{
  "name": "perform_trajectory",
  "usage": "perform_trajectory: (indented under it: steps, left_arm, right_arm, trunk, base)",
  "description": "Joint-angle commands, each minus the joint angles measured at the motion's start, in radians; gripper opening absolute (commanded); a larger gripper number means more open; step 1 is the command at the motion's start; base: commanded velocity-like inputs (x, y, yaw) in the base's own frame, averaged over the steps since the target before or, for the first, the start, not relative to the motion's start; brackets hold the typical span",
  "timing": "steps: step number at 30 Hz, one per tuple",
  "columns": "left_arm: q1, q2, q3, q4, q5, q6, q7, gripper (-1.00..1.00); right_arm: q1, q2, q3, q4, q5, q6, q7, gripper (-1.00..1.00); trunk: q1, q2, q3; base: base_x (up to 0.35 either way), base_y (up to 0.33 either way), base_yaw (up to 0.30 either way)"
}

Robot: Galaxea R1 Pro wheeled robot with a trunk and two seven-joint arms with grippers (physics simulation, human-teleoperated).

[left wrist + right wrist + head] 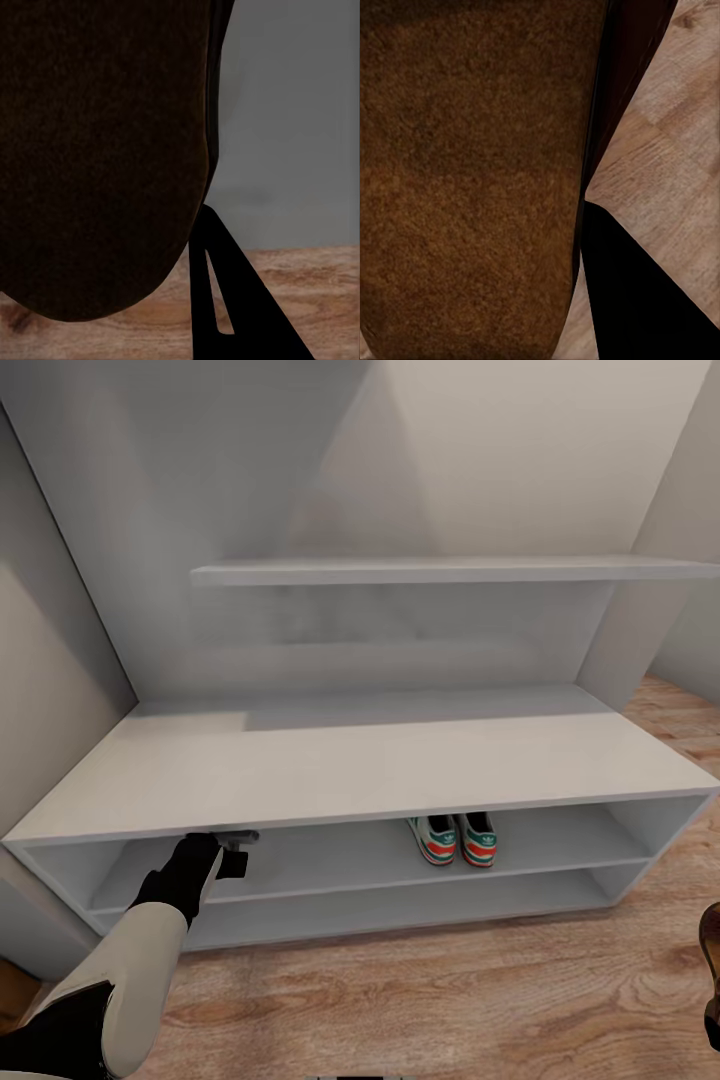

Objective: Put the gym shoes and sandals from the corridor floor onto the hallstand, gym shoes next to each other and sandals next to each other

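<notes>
Two gym shoes sit paired on the hallstand middle shelf. The left end effector, reaching into that shelf, pinches a sandal; the right end effector pinches the other sandal above the floor.

My left arm reaches forward and up, its white forearm ending in a black wrist; my left gripper is clamped on something dark, as is my right gripper
</notes>
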Motion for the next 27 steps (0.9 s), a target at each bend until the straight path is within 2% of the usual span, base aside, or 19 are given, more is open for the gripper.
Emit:
perform_trajectory:
  steps: [1,18,19,27]
  left_arm:
    - [-0.001,-0.001,0.008,-0.002,-0.011,0.003,-0.009,-1.00]
    - [-0.002,-0.001,0.012,-0.002,-0.011,0.004,-0.009,-1.00]
    - [-0.002,-0.001,0.011,-0.002,-0.011,0.004,-0.009,1.00]
    - [-0.002,-0.001,0.011,-0.002,-0.014,0.004,-0.009,1.00]
  right_arm:
    - [-0.001,0.001,-0.006,0.000,0.005,0.000,0.007,-1.00]
    - [-0.001,0.001,-0.006,0.000,0.004,0.000,0.007,-1.00]
    - [-0.001,0.001,-0.006,0.000,0.004,0.000,0.007,-1.00]
    - [-0.001,0.001,-0.006,0.000,0.004,0.000,0.007,-1.00]
  trunk:
    - [0.000,0.000,-0.001]
    - [0.000,0.000,-0.001]
    - [0.000,0.000,-0.001]
    - [0.000,0.000,-0.001]
  base:
    - [0.020,0.000,0.000]
    - [0.003,0.000,0.000]
    - [0.000,0.000,0.000]
    - [0.000,0.000,0.000]
